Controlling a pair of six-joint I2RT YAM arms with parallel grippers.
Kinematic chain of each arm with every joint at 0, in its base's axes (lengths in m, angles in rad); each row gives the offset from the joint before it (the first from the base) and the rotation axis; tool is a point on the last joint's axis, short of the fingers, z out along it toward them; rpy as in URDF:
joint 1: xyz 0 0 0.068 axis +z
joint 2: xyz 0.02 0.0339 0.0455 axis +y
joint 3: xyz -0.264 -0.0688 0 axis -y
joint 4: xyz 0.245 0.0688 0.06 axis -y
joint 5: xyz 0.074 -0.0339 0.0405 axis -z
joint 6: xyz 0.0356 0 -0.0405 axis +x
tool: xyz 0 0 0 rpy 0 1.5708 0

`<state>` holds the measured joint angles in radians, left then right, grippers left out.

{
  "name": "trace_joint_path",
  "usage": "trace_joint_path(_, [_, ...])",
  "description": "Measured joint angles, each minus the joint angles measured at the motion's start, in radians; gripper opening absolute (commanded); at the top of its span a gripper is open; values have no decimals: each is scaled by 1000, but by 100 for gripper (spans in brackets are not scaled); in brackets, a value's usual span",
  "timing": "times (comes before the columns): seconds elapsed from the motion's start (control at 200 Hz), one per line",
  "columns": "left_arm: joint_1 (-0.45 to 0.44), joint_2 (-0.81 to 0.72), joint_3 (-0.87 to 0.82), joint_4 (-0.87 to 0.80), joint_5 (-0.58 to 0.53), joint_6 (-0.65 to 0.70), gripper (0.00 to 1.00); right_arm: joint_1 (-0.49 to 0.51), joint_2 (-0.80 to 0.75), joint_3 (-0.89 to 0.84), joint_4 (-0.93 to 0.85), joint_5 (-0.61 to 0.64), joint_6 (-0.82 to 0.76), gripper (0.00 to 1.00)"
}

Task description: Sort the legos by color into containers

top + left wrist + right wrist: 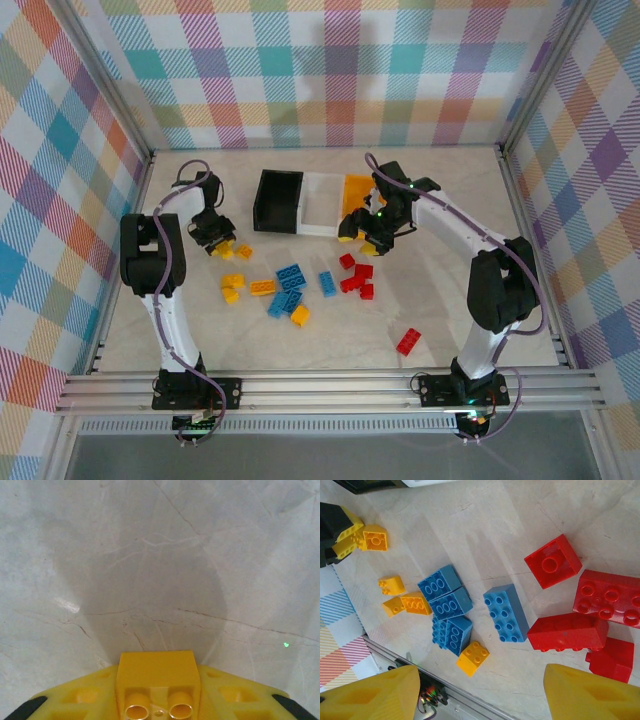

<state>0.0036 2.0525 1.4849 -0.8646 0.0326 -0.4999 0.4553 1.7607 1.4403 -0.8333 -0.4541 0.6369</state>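
Your L gripper is squeezing shut on a small yellow brick, studs facing the cam. It's down on bare table w/ a soft shadow by it, and I think the brick is still on the top, not lifted yet.

The yellow-orange bin is sitting at the right end of the row, past the black bin and the white bin. That brick is facing a long trip across.

Your R gripper is hovering just in front of the yellow-orange bin, fingers spread wide, holding nothing. It's looking down on the pile: red bricks bunched close, a blue brick beside them, more blue & yellow ones farther off. Wide open like that, it's prob. getting set to drop over one. The reds are touching each other, so a pick there may bump a neighbor.

Most bricks are lying on the table, so sorting is looking early, tho I can't tell what's in the bins.
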Motion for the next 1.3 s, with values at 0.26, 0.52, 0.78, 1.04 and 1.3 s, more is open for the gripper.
trace_joint_path(0.26, [0, -21, 4, 28, 31, 30, 36, 0, 0, 0, 3, 2, 13, 67])
trace_joint_path(0.52, [-7, -124, 106, 104, 174, -14, 37, -5, -6, -1, -15, 30, 5, 67])
trace_joint_path(0.78, [-116, -32, 440, 140, 240, -38, 38, -38, -36, -1, -36, 38, -17, 67])
trace_joint_path(1.04, [-233, 193, 668, 67, 219, 11, 39, -73, -64, -8, -53, 50, -40, 67])
trace_joint_path(1.3, [-252, 289, 714, -41, 132, 79, 39, -86, -135, -64, -55, 53, -45, 68])
